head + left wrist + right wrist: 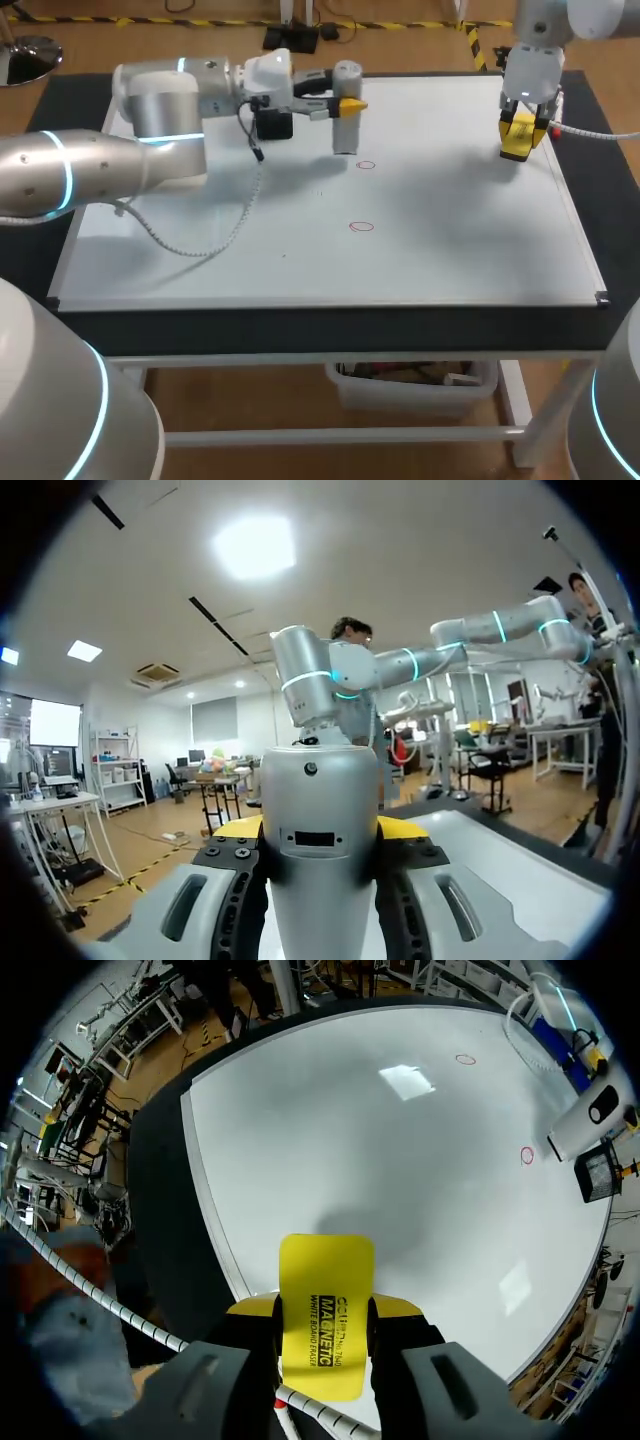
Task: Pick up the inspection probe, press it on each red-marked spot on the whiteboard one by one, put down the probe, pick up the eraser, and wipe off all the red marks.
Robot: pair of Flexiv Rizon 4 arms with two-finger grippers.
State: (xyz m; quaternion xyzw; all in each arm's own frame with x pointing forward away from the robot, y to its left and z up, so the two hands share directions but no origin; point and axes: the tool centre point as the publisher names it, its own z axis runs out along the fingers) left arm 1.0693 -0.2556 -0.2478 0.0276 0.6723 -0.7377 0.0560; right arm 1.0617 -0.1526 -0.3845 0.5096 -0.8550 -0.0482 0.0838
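Observation:
My left gripper (347,104) is shut on the grey cylindrical probe (345,125), which stands upright over the far part of the whiteboard (450,240). The probe's lower end is just beside the farther red mark (365,165); I cannot tell whether it touches the board. A second red mark (361,227) lies nearer the middle. In the left wrist view the probe (320,810) fills the gap of the gripper (320,832). My right gripper (522,127) is shut on the yellow eraser (518,146) above the board's far right corner. The right wrist view shows the eraser (326,1270) in the gripper (323,1312), both marks (527,1156) (466,1059) and the probe (580,1125).
A white coiled cable (195,245) from my left arm droops onto the left part of the whiteboard. A black table border (330,328) frames the board on all sides. The board's near half carries nothing but the cable.

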